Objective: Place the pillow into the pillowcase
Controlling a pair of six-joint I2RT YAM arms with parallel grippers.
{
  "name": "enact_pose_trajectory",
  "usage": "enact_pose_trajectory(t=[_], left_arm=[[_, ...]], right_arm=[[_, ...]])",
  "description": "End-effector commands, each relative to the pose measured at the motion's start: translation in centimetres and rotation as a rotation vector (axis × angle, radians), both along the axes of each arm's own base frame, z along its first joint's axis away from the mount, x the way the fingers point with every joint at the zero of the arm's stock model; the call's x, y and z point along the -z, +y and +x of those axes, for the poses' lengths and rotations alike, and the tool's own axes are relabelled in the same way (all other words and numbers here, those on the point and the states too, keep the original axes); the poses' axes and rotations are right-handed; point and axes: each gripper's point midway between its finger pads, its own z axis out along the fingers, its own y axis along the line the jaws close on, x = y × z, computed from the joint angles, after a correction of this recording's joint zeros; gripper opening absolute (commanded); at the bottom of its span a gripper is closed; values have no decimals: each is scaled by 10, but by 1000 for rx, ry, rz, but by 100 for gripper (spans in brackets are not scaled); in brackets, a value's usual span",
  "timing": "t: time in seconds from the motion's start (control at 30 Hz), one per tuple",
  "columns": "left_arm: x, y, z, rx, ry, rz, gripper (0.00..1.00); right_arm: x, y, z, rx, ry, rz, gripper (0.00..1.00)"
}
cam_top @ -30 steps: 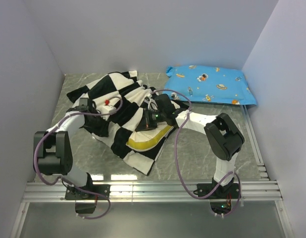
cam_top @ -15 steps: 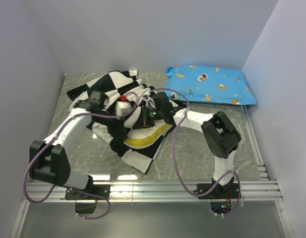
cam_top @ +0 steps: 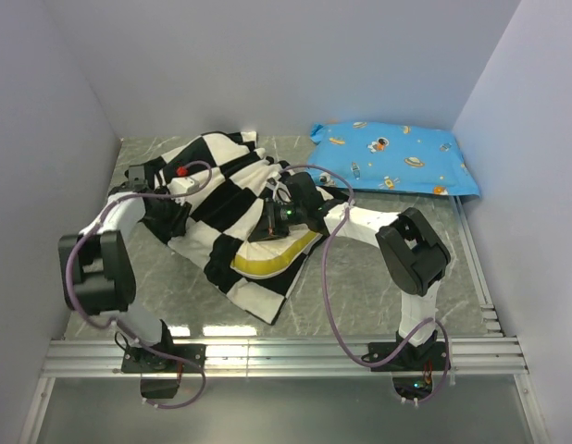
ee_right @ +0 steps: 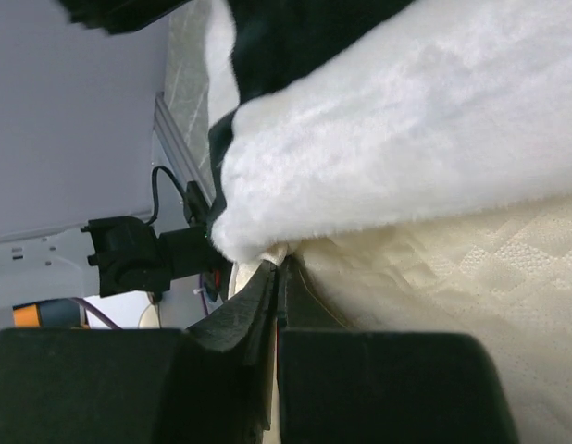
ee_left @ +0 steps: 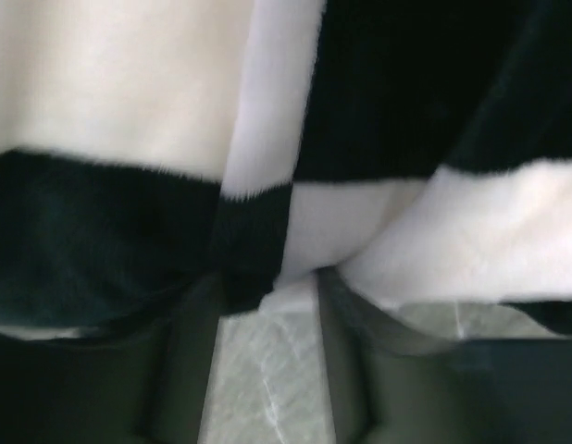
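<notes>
1. Where both arms reach, the marbled surface (cam_top: 360, 296) lies beneath each pincer and shows between the left one's fingers.
2. The checkerboard pillowcase (cam_top: 221, 185) is bunched just ahead of the left pincer (ee_left: 272, 277), which is released, fingers apart, gripping nothing.
3. The cream pillow (cam_top: 267, 262) lies partly inside the pillowcase, touching the right pincer (ee_right: 277, 273). That one is clenched at the pillowcase's rim, though whether cloth is pinched I cannot tell.
4. A blue cartoon-print pillow (cam_top: 397, 157) lies well apart, beyond the right pincer.
</notes>
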Motion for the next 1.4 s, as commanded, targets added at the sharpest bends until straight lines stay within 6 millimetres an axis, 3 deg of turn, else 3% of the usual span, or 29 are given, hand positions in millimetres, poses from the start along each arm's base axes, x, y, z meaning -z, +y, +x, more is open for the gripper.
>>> enact_pose_trajectory(t=[0.0,0.03,0.1,0.13,0.17,0.2,0.23,0.27,0.33,0.4,0.5,0.63,0.7,0.77,0.8,0.83,0.9,1.0,1.03,1.1,1.13,1.23,1.3,1.37], left_arm=[[11,-4,11,22,36,-4,44],[6,-23,10,75,40,-50,29],[-3,-54,-13,184,93,-115,11],[-13,-92,-28,297,105,-198,7],[-21,-109,-52,362,164,-242,4],[-34,-127,-66,443,159,-274,2],[-51,-164,-86,565,171,-349,2],[-60,-180,-101,626,188,-382,2],[-75,-207,-135,736,253,-446,6],[-78,-218,-140,732,285,-498,8],[-53,-195,-118,598,308,-467,8],[-25,-132,-49,309,205,-387,9],[-11,-109,-27,217,169,-308,11],[-5,-100,-6,181,128,-271,15],[3,-101,-6,187,160,-272,20],[-9,-115,-7,240,165,-339,25],[-31,-126,-27,335,177,-413,42],[-63,-116,-29,292,64,-401,54],[-58,-88,-23,204,46,-326,55],[-59,-51,-21,136,28,-238,56],[-55,-21,-19,73,32,-196,56],[-32,44,-23,-16,67,-5,55],[-19,67,-26,-56,89,62,56],[-10,79,-19,-85,85,88,57]], right_arm=[[-21,3,13,14,-93,49,0],[-22,3,13,14,-92,52,0],[-21,4,13,16,-85,53,0],[-22,7,12,12,-85,58,0],[-21,9,13,11,-79,61,0],[-22,11,14,17,-71,63,0],[-24,14,13,15,-73,69,0],[-24,17,15,17,-73,73,0],[-26,20,18,34,-67,73,0],[-25,23,19,40,-47,76,0],[-23,21,19,48,-42,73,0],[-20,17,15,46,-46,65,0],[-16,14,12,42,-44,55,0],[-13,11,7,31,-35,51,0],[-12,10,7,29,-35,48,0],[-8,9,5,26,-27,38,0],[-9,5,4,18,-34,33,0],[-12,-7,6,20,-47,29,0],[-13,-12,8,24,-42,24,0],[-14,-15,8,10,-44,19,0],[-14,-17,6,4,-32,12,0],[-17,-16,2,-18,-23,25,0],[-15,-15,0,-25,-12,24,0],[-14,-15,-1,-32,-10,30,0]])
